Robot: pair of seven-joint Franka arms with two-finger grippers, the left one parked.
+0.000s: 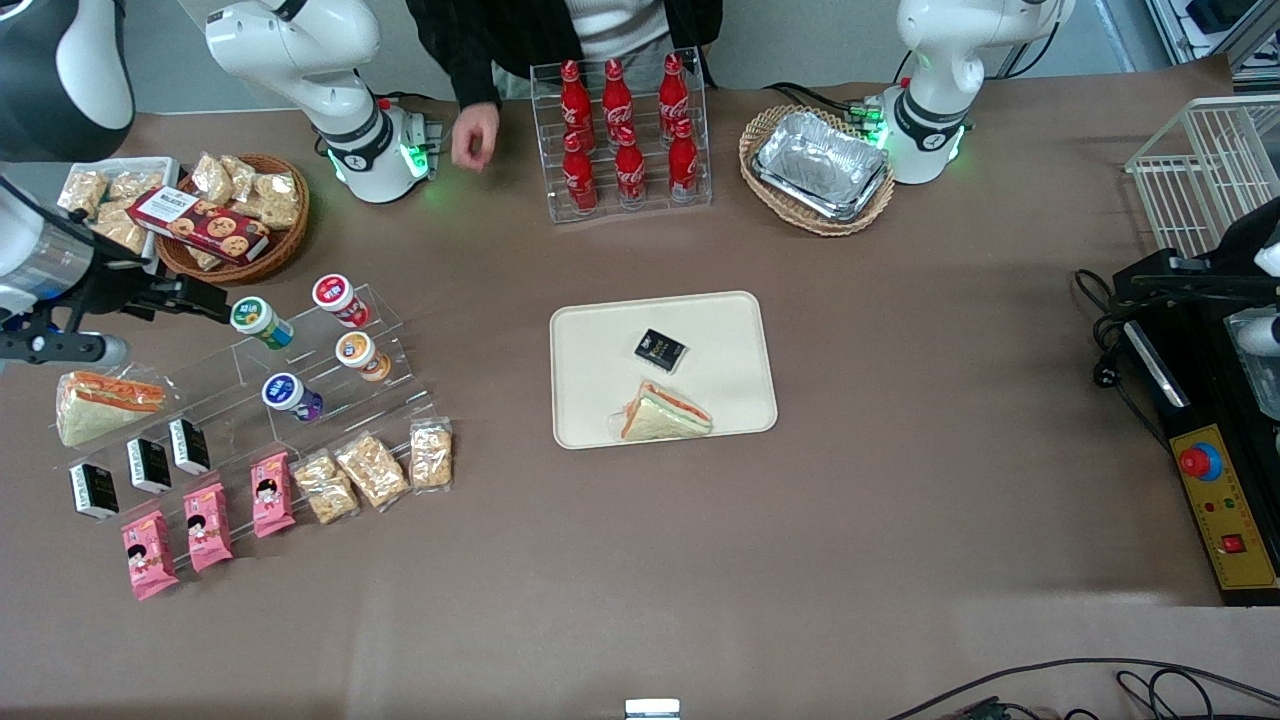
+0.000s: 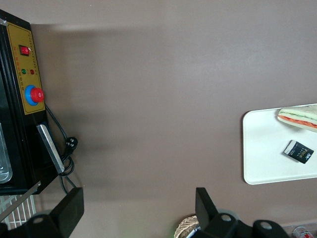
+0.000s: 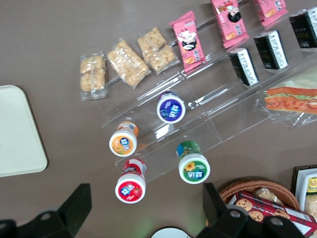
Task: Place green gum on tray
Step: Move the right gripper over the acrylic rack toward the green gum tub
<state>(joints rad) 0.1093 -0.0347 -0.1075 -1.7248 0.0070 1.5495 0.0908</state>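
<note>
End effector (image 1: 215, 305) above brown tabletop (image 1: 900, 400)

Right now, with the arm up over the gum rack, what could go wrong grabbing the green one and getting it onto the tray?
The gripper is open high above the green gum. The red-lidded bottle and orange-lidded bottle sit close on the clear rack, so a finger might knock one over. The tray already holds a sandwich and a black packet; the gum could land on them unless set on a bare part.
</note>
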